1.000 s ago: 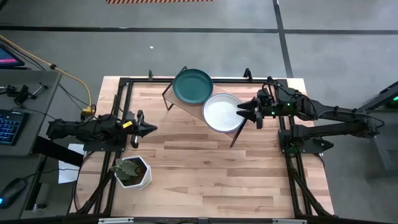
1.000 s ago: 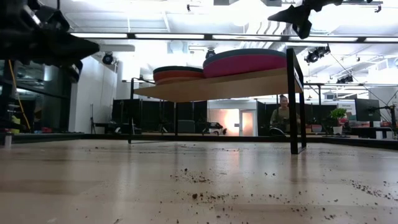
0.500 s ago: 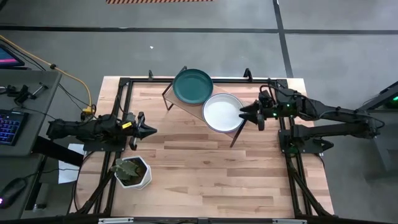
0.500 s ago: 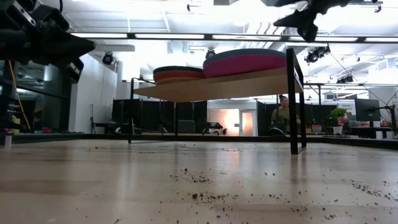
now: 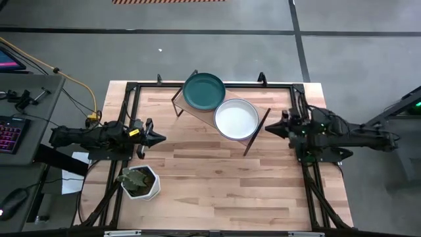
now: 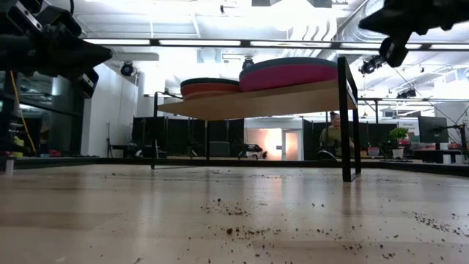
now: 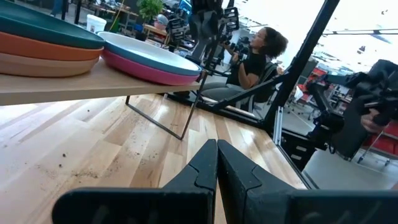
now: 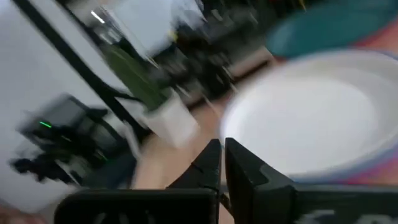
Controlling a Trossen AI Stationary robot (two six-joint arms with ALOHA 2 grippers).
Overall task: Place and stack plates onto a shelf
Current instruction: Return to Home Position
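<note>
The left arm lies stretched out level over the 9 o'clock edge of the pale wooden plank surface [image 5: 217, 187], and its left tool [image 5: 158, 137] points toward 3 o'clock with both dark fingers pressed together into one wedge, holding nothing; the right arm is folded over the 3 o'clock edge, and its right tool [image 5: 267, 130] points toward 9 o'clock with the fingers drawn together, also empty, near the end of the shelf but apart from it; in the low view both tools hang well above the surface; the rectangular light wood shelf with thin black wire legs [image 6: 249, 103] stands at about 12 o'clock, angled across the surface, and carries two stacks side by side; the round dark green plate [image 5: 204, 91] tops the farther stack over a red and a peach plate; the round white plate [image 5: 236, 119] tops the stack nearer the right tool, over a magenta plate; a white hexagonal plant pot [image 5: 140, 182] sits at 8 o'clock, just beside the left arm.
</note>
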